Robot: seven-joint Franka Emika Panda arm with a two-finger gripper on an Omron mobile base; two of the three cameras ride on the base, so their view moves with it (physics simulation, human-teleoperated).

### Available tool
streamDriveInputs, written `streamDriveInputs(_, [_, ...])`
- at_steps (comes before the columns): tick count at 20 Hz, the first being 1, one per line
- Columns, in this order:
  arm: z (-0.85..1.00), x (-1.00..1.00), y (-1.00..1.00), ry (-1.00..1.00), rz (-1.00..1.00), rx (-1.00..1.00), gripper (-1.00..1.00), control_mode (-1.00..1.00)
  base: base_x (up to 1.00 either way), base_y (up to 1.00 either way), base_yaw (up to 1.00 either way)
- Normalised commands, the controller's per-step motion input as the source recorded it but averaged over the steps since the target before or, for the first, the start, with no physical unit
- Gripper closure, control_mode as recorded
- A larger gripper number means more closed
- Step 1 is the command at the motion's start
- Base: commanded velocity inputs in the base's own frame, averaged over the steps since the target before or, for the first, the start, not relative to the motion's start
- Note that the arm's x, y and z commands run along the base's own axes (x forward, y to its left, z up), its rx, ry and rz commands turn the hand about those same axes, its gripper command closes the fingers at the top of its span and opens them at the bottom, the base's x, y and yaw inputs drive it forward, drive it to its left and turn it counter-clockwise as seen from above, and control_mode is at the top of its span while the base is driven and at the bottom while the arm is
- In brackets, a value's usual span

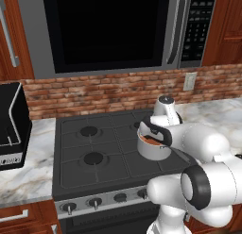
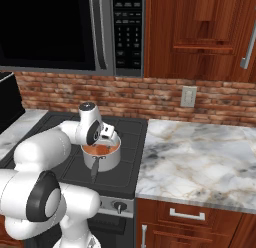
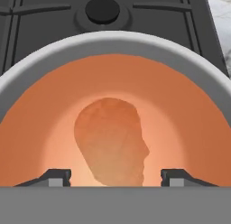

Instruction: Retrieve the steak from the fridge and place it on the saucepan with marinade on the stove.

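Gripper (image 3: 115,177) directly above the saucepan (image 2: 101,156), looking straight down; finger tips (image 3: 56,176) wide apart, touching nothing. Steak (image 3: 110,139) lies mid-pan in the marinade (image 3: 54,123), apart from both tips: released, by the look of it.

Step in hand, judged: let go and withdraw. Lift straight up, jaws kept apart, so nothing catches the rim or tips the pan.

Hand view gives the steak; the base views give the pan's place on the stove (image 1: 85,143), right front burner, handle toward the knobs.
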Motion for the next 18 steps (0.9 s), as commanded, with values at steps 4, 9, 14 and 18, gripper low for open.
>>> streamDriveInputs(4, [0.0, 0.0, 0.0, 0.0, 0.0, 0.0, -1.0, -1.0, 0.0, 0.0, 0.0])
streamDriveInputs(9, [0.0, 0.0, 0.0, 0.0, 0.0, 0.0, -1.0, -1.0, 0.0, 0.0, 0.0])
streamDriveInputs(14, [0.19, 0.0, -0.01, 0.0, 0.0, 0.0, -1.0, -1.0, 0.0, 0.0, 0.0])
streamDriveInputs(18, [0.45, -0.34, 0.0, -0.03, 0.0, -0.01, -1.0, -1.0, 0.0, 0.0, 0.0])
